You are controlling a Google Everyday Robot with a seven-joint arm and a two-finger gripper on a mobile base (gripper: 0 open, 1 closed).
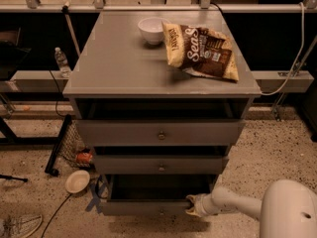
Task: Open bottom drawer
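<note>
The grey cabinet (124,58) has three drawers, all pulled out somewhat. The bottom drawer (143,207) is the lowest one; its front sits forward with a dark open gap above it and a small knob (161,212) low at the centre. My gripper (193,206) is at the right end of the bottom drawer's front, at its top edge, with the white arm (247,207) reaching in from the lower right.
The top drawer (158,132) and middle drawer (159,164) stick out above. A white bowl (151,29) and a chip bag (200,49) lie on the cabinet top. A plate (78,181), blue tape and cables lie on the floor at left, with a water bottle (61,62) on the ledge behind them.
</note>
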